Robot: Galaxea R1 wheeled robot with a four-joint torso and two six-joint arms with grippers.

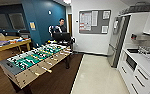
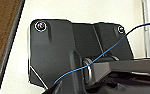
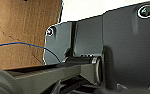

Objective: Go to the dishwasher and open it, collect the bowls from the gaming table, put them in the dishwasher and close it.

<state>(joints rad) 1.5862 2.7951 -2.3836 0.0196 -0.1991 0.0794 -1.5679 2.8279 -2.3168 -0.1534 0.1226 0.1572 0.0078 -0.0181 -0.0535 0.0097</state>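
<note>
Kitchenette counter (image 1: 143,62) cut off beside foosball table (image 1: 33,60)

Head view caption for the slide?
Table-football table at left, white kitchen counter at right, person standing beyond.

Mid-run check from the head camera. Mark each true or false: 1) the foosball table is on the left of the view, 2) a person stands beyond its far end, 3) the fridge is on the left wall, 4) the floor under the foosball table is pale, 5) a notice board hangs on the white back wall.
1) True: the foosball table takes up the left of the head view.
2) True: a person stands past its far end.
3) False: the fridge stands on the right, next to the white cabinets.
4) False: the floor there is dark wood; the pale floor lies to the right.
5) True: the notice board hangs on the white wall.
</note>
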